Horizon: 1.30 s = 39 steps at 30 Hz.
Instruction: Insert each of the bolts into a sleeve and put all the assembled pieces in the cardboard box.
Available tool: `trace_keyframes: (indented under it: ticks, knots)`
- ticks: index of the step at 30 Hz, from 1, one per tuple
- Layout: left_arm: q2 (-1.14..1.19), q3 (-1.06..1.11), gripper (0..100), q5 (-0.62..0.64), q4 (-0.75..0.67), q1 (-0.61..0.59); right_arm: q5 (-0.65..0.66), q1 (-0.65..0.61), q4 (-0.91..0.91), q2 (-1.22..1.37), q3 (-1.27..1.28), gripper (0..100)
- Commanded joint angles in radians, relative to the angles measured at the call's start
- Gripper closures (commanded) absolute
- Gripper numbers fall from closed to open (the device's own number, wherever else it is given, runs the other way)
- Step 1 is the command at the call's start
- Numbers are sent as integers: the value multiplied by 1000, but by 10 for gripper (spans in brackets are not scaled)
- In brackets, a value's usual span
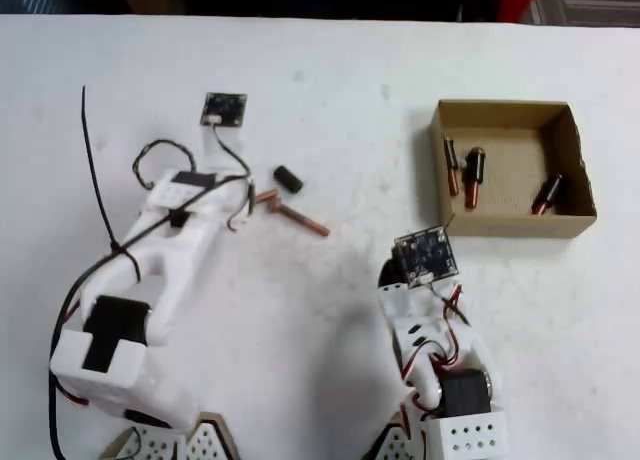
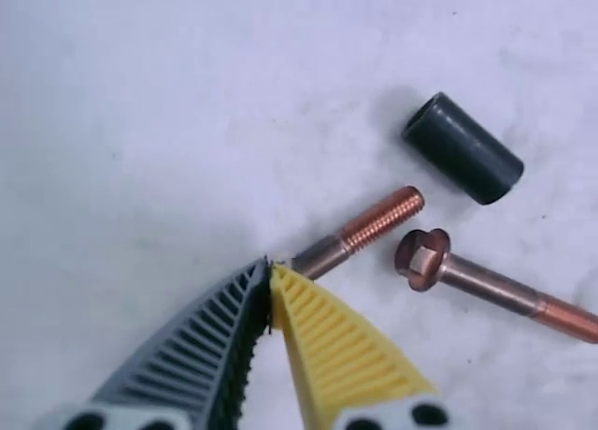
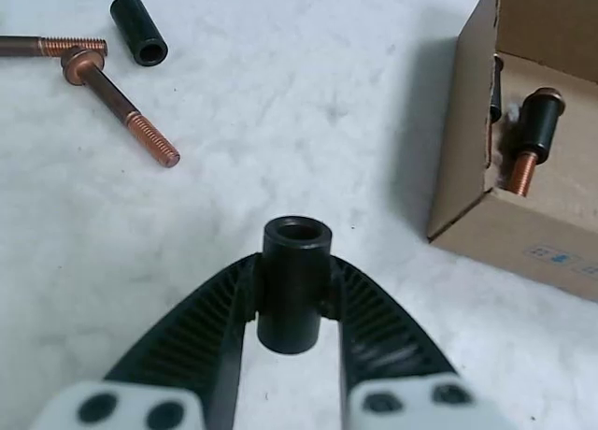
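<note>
3 assembled pcs [image 1: 473, 175] in cardboard box [image 1: 505, 110] — 2 to go. L pincer [image 2: 270, 280] pinches bolt [image 2: 364, 229], R pincer [image 3: 294, 273] grips sleeve [image 3: 297, 238] — 2nd bolt [image 2: 495, 285], 2nd sleeve [image 2: 462, 148] loose on surface [image 1: 330, 80].

Nothing readable here, honestly. There's a tiny blue print [image 3: 553, 254] on the outer wall of the brown cardboard box [image 3: 467, 121], too small to read.

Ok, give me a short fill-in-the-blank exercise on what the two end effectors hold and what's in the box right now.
1. The right end effector is shut on a black ____.
2. The left end effector is shut on a copper ____.
3. The cardboard box holds ____ assembled pieces.

Missing words: sleeve; bolt; three.
</note>
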Motion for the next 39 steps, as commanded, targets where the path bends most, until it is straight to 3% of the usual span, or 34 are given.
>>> trace_keyframes:
  ticks: [1,15,21,39]
  knots:
    - [-5,-18,977,-12,2,25,-3,12,-28,-10,-6,980]
    - [-5,83,977,-12,3,28,-3,12,-27,-10,-6,979]
    - [-7,72,978,-12,69,39,-3,12,-27,-10,-6,978]
    - [1,74,977,-14,-215,-65,-3,12,-27,-10,-6,978]
